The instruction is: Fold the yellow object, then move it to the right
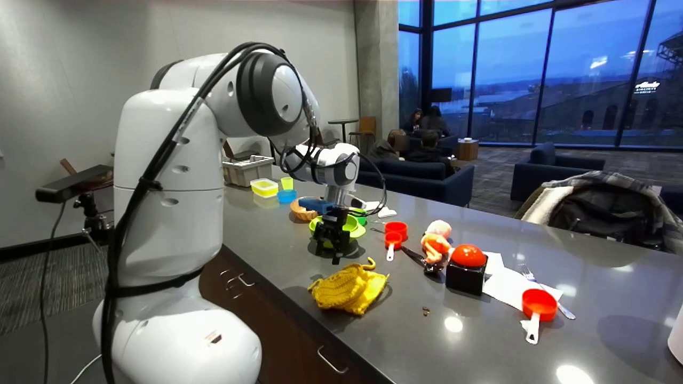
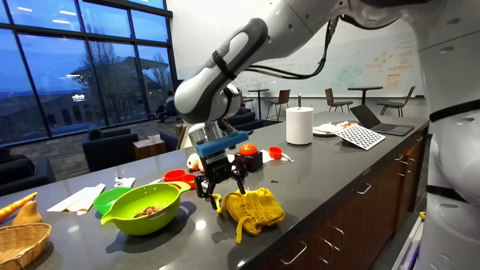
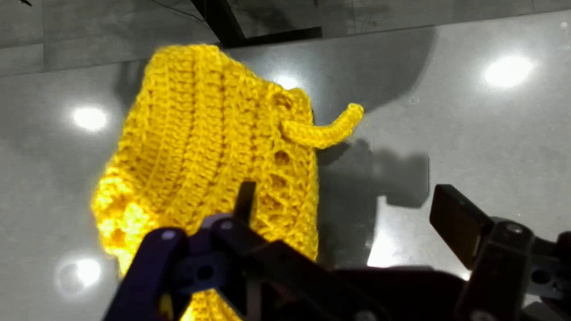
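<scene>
At far left in an exterior view, a basket (image 2: 22, 240) sits on the counter (image 2: 318, 165). Behind it lie a carrot (image 2: 17, 207) and a tan pear-shaped item (image 2: 28, 213). To their right, a napkin (image 2: 71, 198) lies flat. Next are the green bowl (image 2: 110, 198) and, in front of it, the lime bowl (image 2: 150, 227), which contains brown bits (image 2: 150, 211). Farther back, two red cups (image 2: 175, 174) stand just beside each other.

The gripper (image 2: 228, 198) points down, to the right of the lime bowl. Its fingers (image 3: 459, 220) are spread wide. In the wrist view, the finger at left overlaps the yellow cloth (image 3: 200, 133); the finger at right is over bare counter, past the cloth's edge. Contact between finger and cloth cannot be determined.

The cloth lies rumpled on the counter, right of the lime bowl and near the edge above the drawers (image 2: 348, 210). A cord (image 3: 330, 131) projects past its edge in the wrist view.

Behind the cloth, well apart from it, is the button (image 2: 248, 149), mounted on a black box (image 2: 249, 162). A third red cup (image 2: 275, 152) stands farther right, followed by the upright paper roll (image 2: 299, 127). The laptop (image 2: 392, 128) stands open to its right; the arm (image 2: 453, 161) stands at far right.
</scene>
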